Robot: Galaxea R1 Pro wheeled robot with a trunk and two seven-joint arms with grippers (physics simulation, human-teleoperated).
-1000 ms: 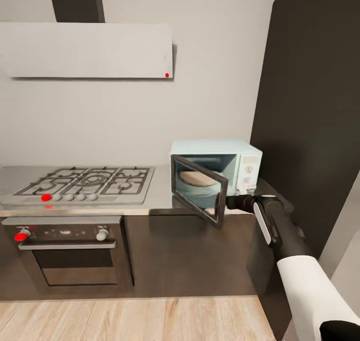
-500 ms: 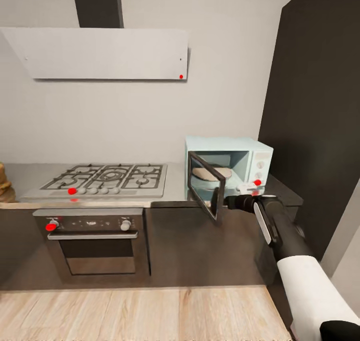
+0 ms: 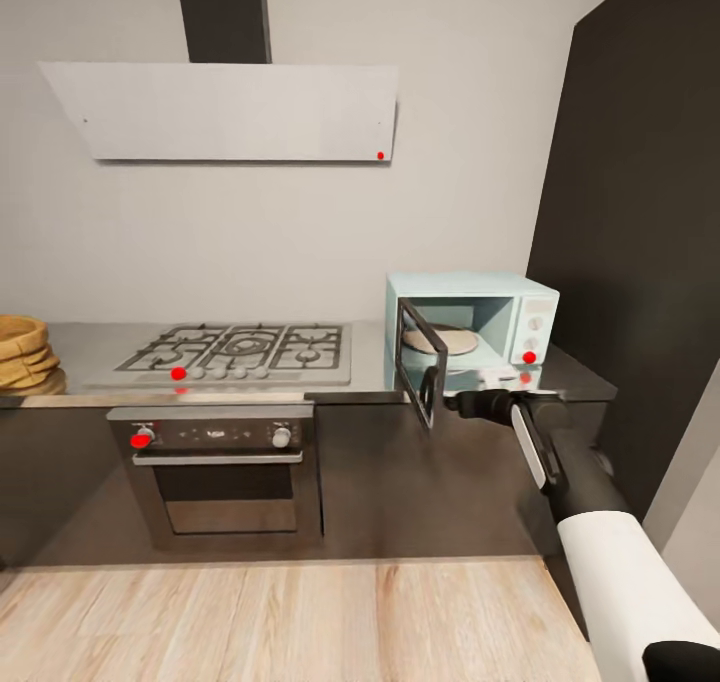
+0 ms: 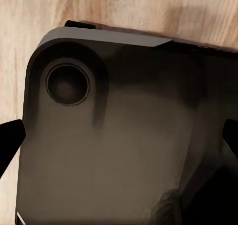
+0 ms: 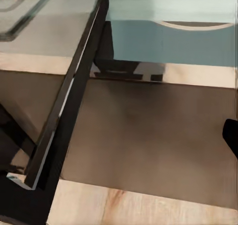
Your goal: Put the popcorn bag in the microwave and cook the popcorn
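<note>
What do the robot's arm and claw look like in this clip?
In the head view the right arm has a white rounded upper shell, then a glossy black forearm with a slim white side panel. It narrows to a black cylindrical wrist ending in the dark right claw. In the left wrist view, black fingertips flank a dark body part.

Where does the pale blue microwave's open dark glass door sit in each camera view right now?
Head: dark-framed glass door swung open, right of centre, before the right gripper.
Right wrist: its frame runs diagonally.
Left wrist: a dark surface, no door.
Shared landmark: pale blue microwave.
</note>
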